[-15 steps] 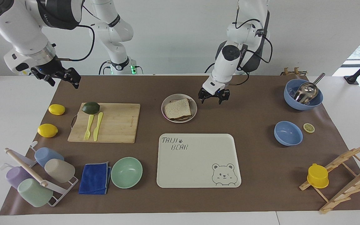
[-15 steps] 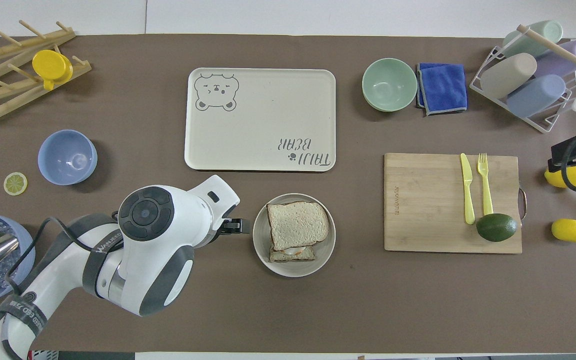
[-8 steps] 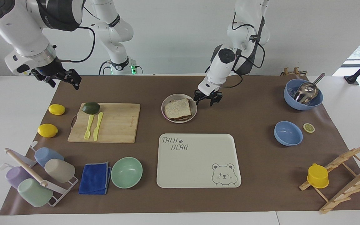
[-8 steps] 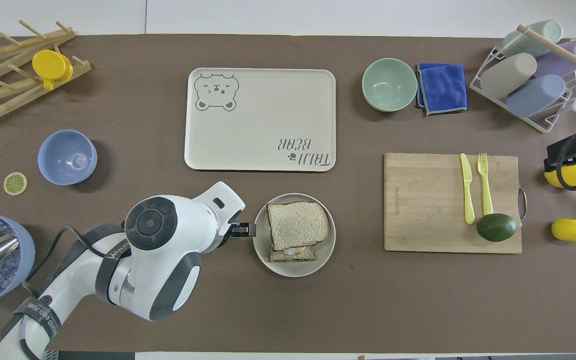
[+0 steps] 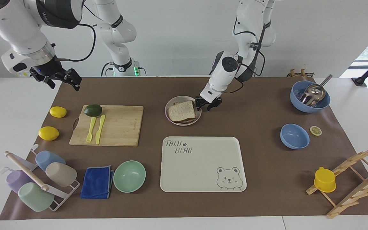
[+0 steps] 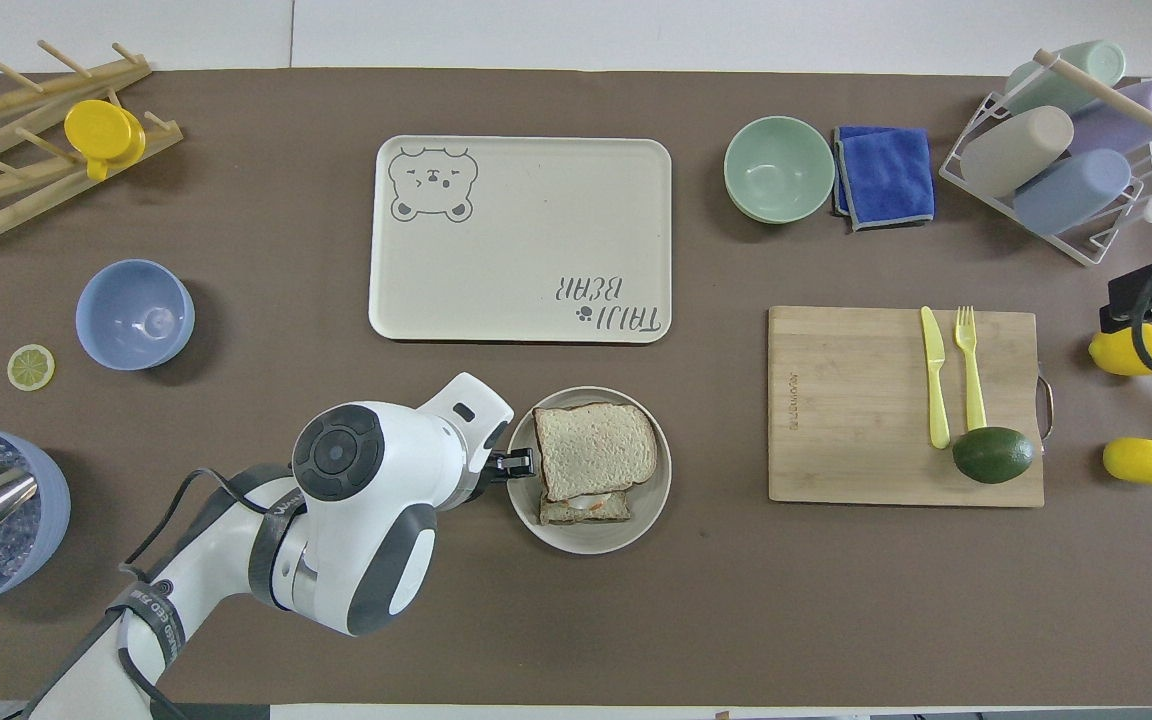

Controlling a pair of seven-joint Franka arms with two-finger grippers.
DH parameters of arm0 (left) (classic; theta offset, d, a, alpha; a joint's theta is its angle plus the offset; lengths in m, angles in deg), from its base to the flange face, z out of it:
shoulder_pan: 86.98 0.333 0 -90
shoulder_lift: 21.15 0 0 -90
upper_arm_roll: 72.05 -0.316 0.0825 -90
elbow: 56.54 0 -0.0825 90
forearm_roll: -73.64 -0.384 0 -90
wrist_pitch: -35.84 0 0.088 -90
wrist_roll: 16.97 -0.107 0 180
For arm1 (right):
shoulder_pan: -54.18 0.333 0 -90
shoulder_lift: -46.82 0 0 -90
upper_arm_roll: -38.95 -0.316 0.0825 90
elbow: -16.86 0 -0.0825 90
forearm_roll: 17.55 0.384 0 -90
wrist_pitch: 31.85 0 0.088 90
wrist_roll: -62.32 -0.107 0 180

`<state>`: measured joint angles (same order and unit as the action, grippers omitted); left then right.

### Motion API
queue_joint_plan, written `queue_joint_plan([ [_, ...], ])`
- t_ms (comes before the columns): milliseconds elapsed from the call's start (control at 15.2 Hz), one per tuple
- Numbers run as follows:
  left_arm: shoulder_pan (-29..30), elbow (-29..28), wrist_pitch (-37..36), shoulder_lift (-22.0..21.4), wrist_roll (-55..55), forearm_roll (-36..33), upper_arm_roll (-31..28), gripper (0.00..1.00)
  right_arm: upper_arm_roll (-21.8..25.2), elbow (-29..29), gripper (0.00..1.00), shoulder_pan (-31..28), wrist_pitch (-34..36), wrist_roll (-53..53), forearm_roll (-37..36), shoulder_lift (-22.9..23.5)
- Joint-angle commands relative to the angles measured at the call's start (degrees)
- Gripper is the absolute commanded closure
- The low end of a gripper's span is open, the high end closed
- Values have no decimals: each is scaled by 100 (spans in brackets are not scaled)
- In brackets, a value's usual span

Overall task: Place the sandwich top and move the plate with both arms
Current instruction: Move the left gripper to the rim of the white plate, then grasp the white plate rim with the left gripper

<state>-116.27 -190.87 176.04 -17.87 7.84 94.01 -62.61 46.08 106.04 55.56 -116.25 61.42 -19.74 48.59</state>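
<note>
The bread slice (image 5: 180, 111) is lying on top of the sandwich on the plate (image 5: 198, 117), near the robots. The left gripper (image 5: 207, 104) is reaching the plate's rim with fingers spread wide. The right gripper (image 5: 63, 78) is hanging open over the right arm's end of the table.

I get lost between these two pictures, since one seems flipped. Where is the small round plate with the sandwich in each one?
Facing view: the plate sits just above centre, directly above the bear tray, with the left gripper at its rim.
Overhead view: the plate sits just below centre, directly below the tray.
Shared landmark: the bear tray, always beside the plate.
</note>
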Motion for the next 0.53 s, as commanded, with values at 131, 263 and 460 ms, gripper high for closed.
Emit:
queue_joint_plan([
  [131,-200,-76,183,-3,76,178,-83,48,7,91,0,11,20,81,175,-80],
  [263,-200,-76,183,-3,67,178,-83,58,16,91,0,-33,20,81,175,-80],
  [460,-209,-76,192,67,67,178,-83,63,16,91,0,-25,20,81,175,-80],
])
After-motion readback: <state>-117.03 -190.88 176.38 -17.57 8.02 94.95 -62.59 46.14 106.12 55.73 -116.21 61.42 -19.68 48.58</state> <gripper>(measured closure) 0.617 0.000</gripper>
